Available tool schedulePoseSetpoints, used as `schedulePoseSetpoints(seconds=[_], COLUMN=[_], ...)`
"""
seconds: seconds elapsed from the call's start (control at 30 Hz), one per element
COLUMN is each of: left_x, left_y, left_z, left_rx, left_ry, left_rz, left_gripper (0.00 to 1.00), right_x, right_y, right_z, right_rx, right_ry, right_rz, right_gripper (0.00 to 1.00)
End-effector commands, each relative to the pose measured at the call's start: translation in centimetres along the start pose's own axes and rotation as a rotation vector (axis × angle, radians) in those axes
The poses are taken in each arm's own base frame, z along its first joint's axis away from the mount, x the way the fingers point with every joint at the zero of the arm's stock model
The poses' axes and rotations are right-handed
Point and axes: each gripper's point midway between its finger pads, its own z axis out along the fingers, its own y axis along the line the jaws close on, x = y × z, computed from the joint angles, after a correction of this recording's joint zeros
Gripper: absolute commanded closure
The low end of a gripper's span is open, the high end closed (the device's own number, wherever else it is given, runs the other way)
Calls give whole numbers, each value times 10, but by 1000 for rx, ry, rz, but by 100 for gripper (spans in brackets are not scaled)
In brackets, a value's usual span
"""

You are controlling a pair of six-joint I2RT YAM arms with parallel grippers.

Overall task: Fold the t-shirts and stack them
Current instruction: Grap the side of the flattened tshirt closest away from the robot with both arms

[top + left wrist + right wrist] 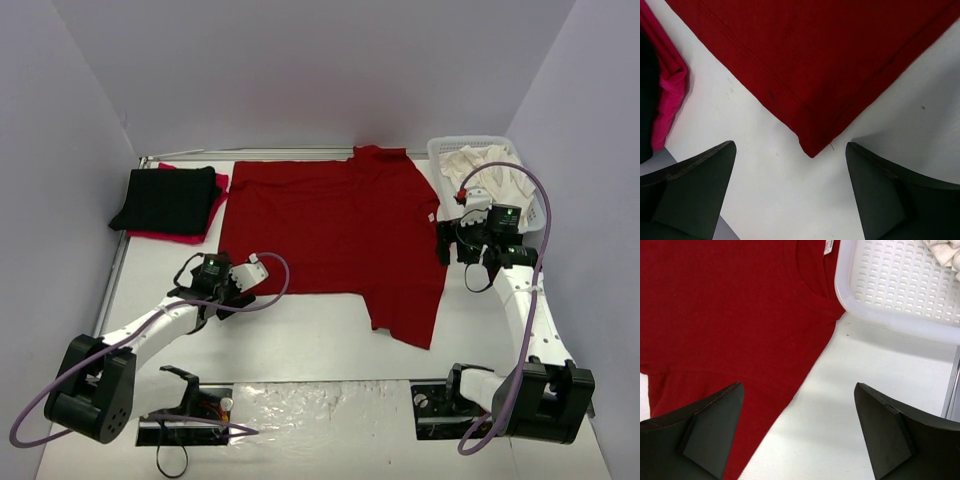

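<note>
Overhead: dark red cloth t-shirt (330,235) flat at centre, folded black and pink shirts (168,203) at ten o'clock, white plastic lattice basket (468,141) at two.
Left wrist: left gripper (790,145) released, empty; hem corner (815,140) at twelve, risks pinching one layer.
Right wrist: right gripper (799,385) released, empty; risks snagging basket.

Left end effector (790,143): jaws spread wide, nothing held, pointing down. Right end effector (799,384): jaws also wide apart, empty. Both arms reach forward from their bases, elbows bent.
</note>
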Motion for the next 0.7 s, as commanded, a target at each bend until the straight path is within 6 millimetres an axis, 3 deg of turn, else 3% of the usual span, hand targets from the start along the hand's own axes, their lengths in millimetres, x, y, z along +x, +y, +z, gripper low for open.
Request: schedulePoseSetpoints(seconds=[0.0,0.2,0.27,0.33,0.57,0.67], left_x=[-2,3,5,6,5,4], left_y=[4,3,4,3,1,1], left_z=[3,12,15,17,20,20], left_rx=[-9,0,0,6,35,46], left_ry=[5,51,73,84,97,103], left_rz=[5,11,11,12,17,17], left_gripper=[9,24,36,42,53,65], right_x=[-7,-5,-5,-5,-5,-5], right_y=[-7,-9,-9,-10,-10,-10], right_z=[0,2,1,2,2,1], right_rx=[25,30,34,35,38,37], right_ry=[-10,0,0,0,1,-2], right_rz=[4,9,8,9,8,9], right_gripper=[12,12,12,12,12,12])
